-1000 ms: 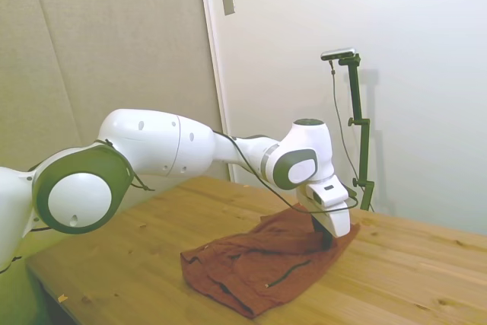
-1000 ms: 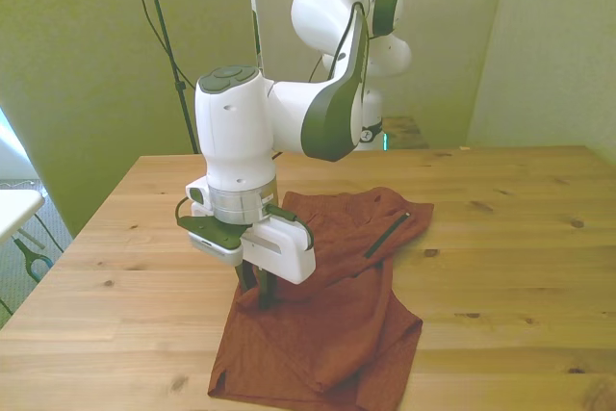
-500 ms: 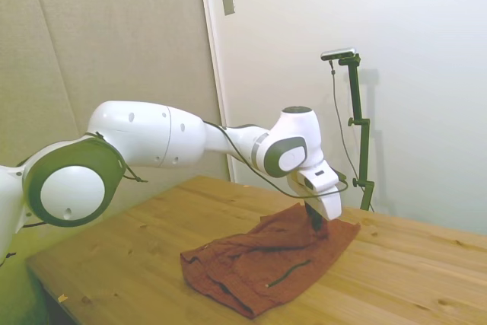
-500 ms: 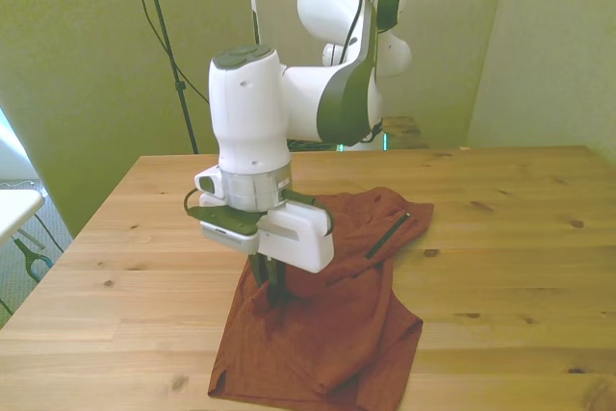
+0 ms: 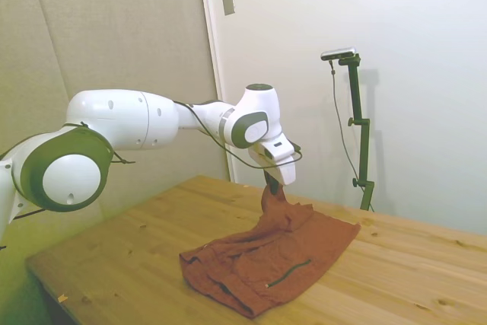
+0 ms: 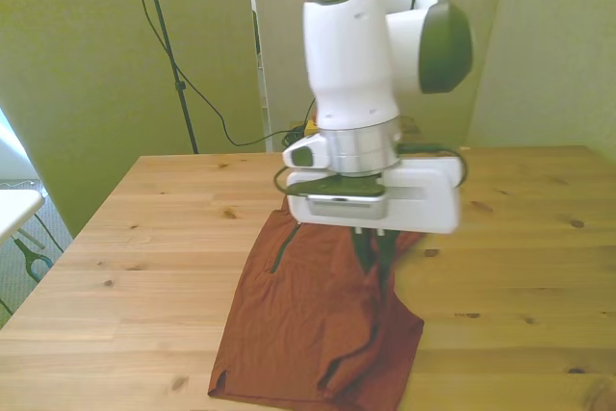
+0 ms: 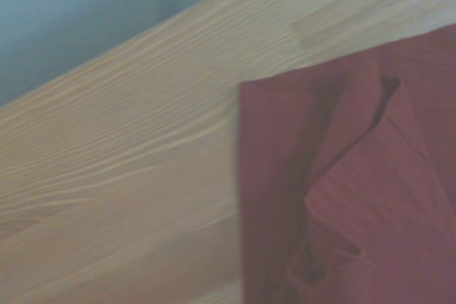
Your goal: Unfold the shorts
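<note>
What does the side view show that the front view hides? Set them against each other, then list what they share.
Only the side view: the shorts rise in a peak to the gripper, clear of the wooden table, and a short dark zipper line lies on the near flat part.

Only the front view: the shorts' outline spread toward the camera, with a dark seam on the front view's left, and a bare table on both sides.

Both: the gripper shut on a fold of the shorts, most of the fabric resting on the table.
</note>
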`<state>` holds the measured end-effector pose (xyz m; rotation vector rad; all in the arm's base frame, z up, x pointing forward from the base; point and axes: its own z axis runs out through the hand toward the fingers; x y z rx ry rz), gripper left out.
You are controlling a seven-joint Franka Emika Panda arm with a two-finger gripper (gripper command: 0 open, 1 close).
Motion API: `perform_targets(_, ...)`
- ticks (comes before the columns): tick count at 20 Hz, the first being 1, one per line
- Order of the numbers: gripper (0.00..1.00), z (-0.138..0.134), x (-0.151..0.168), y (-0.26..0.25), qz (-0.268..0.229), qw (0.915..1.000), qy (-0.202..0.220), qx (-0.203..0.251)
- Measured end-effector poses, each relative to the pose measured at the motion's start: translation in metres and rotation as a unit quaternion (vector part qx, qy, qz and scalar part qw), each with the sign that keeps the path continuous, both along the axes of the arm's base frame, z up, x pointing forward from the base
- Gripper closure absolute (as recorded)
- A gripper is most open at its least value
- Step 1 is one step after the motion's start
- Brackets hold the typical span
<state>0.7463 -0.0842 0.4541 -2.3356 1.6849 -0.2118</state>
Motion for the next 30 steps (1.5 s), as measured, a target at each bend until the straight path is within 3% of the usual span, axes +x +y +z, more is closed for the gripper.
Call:
perform_targets(4,1.00,0.013,0.016,0.037,0.007,1.0000,-0.007,0.000)
perform_targets(11,1.00,0.010,0.044,0.062,-0.003,0.9998,-0.001,-0.018)
perform_targets(19,1.00,0.000,0.052,0.116,0.018,0.9991,0.007,-0.038)
perform_targets(20,0.00,0.000,0.052,0.121,0.021,0.9990,0.007,-0.038)
perform_targets(30,0.00,-0.011,0.052,0.164,0.049,0.9981,0.012,-0.037)
